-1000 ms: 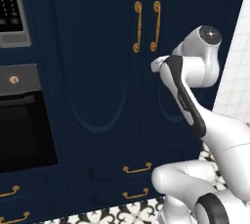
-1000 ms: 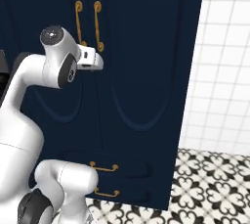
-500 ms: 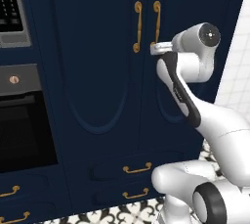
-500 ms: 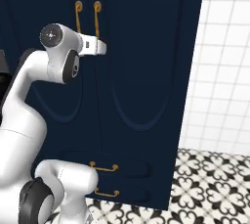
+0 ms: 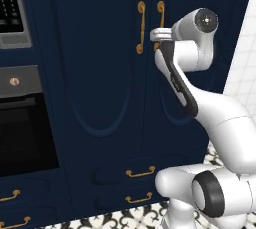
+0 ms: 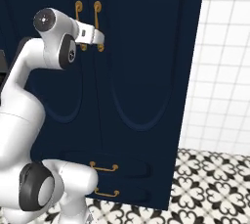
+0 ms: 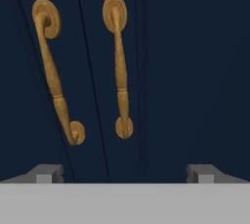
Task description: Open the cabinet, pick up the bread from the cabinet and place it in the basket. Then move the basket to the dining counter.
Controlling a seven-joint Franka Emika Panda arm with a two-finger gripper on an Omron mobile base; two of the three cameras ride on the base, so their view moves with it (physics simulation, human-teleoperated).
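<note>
You've got a black oven (image 5: 22, 133) with a microwave (image 5: 11, 5) above it at far left, brass-pulled drawers (image 5: 140, 173) low down, white wall tiles (image 6: 219, 71) and patterned floor (image 6: 205, 184).

- You see the tall navy-blue cabinet with two arched-panel doors (image 5: 110, 73), one even dark blue all over.
- Its two long vertical brass handles (image 7: 119, 66) look warm golden-orange to you against that blue.
- You have the low navy drawers (image 5: 125, 183) below in the same blue, with horizontal brass pulls (image 5: 140, 173) in the same gold.
- To your left sits a black built-in oven with a grey panel (image 5: 20, 123).
- To your right, the tiled wall (image 6: 219, 71) is plain white with pale grey grid lines.
- Your floor (image 6: 210, 189) carries a black-and-white ornamental flower pattern.
- Your white robot arm (image 5: 200, 73) has dark grey joints and a black stripe.
</note>
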